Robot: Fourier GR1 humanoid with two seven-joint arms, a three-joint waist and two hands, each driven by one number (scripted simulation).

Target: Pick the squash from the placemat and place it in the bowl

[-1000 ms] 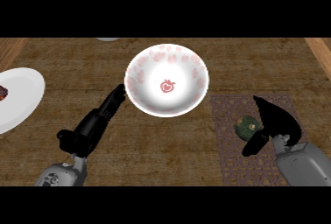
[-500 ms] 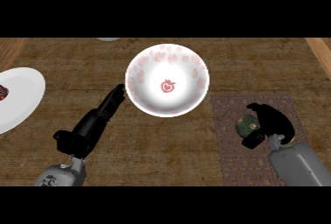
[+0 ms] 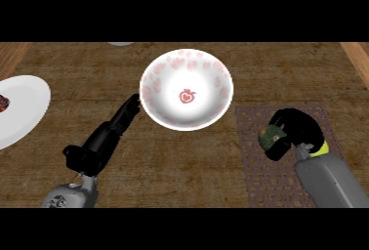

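The squash (image 3: 271,136), dark green and mottled, lies on the brown woven placemat (image 3: 254,171) at the right. My right hand (image 3: 297,128) is curled over it from the right, fingers and thumb wrapped round it, hiding part of it. The white bowl (image 3: 186,88) with red marks and a red strawberry figure at its centre stands up and to the left of the placemat, holding nothing. My left hand (image 3: 108,139) rests open on the counter, fingers straight, tips close to the bowl's left rim.
A white plate (image 3: 25,105) with a dark red item sits at the left edge. A small pale object (image 3: 121,44) peeks in at the top. The wooden counter (image 3: 180,161) stretches between the arms.
My right hand came down onto the squash and its fingers curled round it. The left hand stayed where it was.
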